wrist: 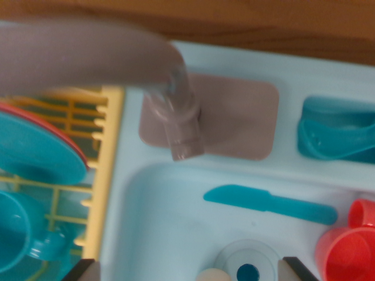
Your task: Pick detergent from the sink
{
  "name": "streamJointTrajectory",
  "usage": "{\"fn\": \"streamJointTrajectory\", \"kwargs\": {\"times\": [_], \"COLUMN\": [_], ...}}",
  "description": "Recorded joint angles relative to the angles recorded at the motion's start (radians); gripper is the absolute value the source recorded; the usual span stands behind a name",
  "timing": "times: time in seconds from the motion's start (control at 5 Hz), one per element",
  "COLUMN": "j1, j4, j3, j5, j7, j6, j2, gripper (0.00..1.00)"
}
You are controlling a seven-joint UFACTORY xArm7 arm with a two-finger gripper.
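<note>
A red plastic container [345, 249] with a smaller round red top [364, 212] lies at the right end of the pale blue sink basin [158, 228]; it looks like an open cup, though the blur and the frame edge hide much of it. My gripper [187, 274] shows only as two dark fingertips [82, 270] at the bottom edge. They stand wide apart and open, with nothing held. The gripper hangs over the basin's middle, to the left of the red container and apart from it.
A grey faucet [179, 126] on a grey base plate [234, 117] reaches over the basin's back. A teal toy knife [269, 205] and a grey drain [246, 263] lie in the basin. A yellow dish rack [108, 146] with teal plates [35, 149] stands left, a teal dish [337, 132] right.
</note>
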Motion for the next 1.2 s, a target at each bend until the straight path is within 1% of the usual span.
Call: {"fn": "streamJointTrajectory", "kwargs": {"times": [0.2, 0.4, 0.6, 0.8, 1.0, 1.2], "j1": [-0.0016, -0.0016, -0.003, -0.003, -0.0046, -0.0046], "j4": [-0.045, -0.045, -0.085, -0.085, -0.131, -0.131], "j3": [-0.005, -0.005, -0.01, -0.01, -0.015, -0.015], "j5": [0.0003, 0.0003, 0.0006, 0.0006, 0.0009, 0.0009], "j7": [-0.019, -0.019, -0.037, -0.037, -0.056, -0.056], "j6": [-0.045, -0.045, -0.086, -0.086, -0.131, -0.131], "j2": [0.003, 0.003, 0.006, 0.006, 0.008, 0.008], "gripper": [0.0, 0.0, 0.0, 0.0, 0.0, 0.0]}}
